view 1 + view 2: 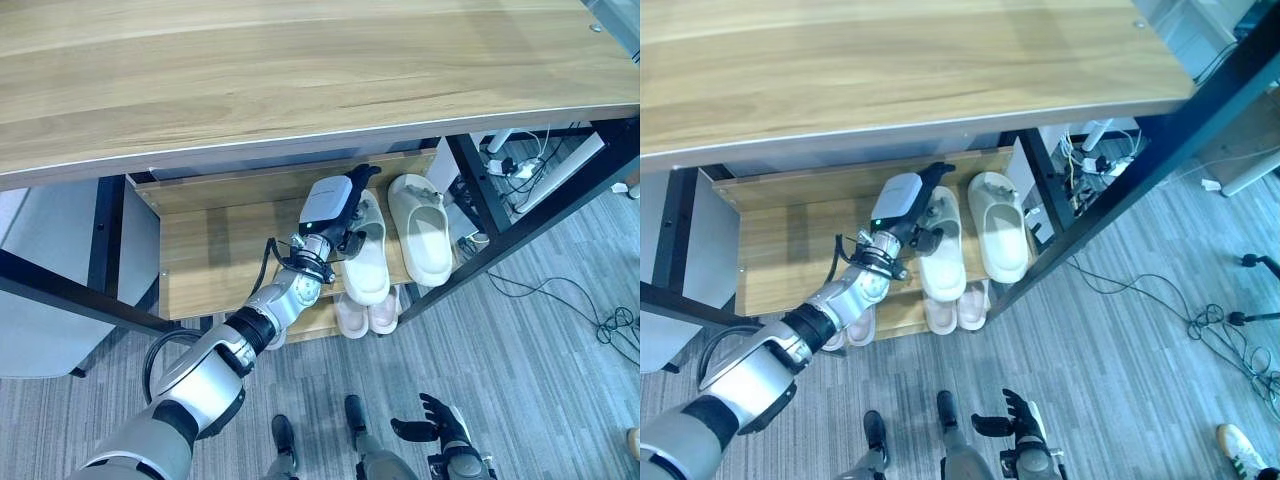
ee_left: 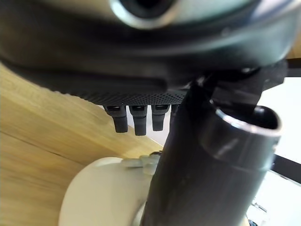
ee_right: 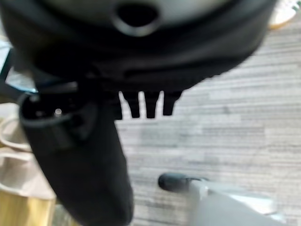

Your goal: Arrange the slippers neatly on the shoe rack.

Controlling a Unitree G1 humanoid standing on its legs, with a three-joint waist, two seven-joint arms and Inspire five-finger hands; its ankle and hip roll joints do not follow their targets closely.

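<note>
Two cream slippers lie side by side on the upper shelf of the wooden shoe rack (image 1: 215, 255) under the table. The right slipper (image 1: 422, 232) rests apart from my hands. My left hand (image 1: 333, 212) reaches in over the back end of the left slipper (image 1: 368, 265), fingers straight and the thumb down against it. In the left wrist view the cream slipper (image 2: 101, 200) shows just past the thumb. A pink pair (image 1: 367, 313) sits on the lower shelf. My right hand (image 1: 437, 427) hangs open low over the floor.
The wide wooden tabletop (image 1: 300, 70) overhangs the rack. A black table leg (image 1: 480, 190) runs close to the right slipper. A power strip (image 1: 510, 166) and loose cables (image 1: 590, 310) lie on the grey floor to the right.
</note>
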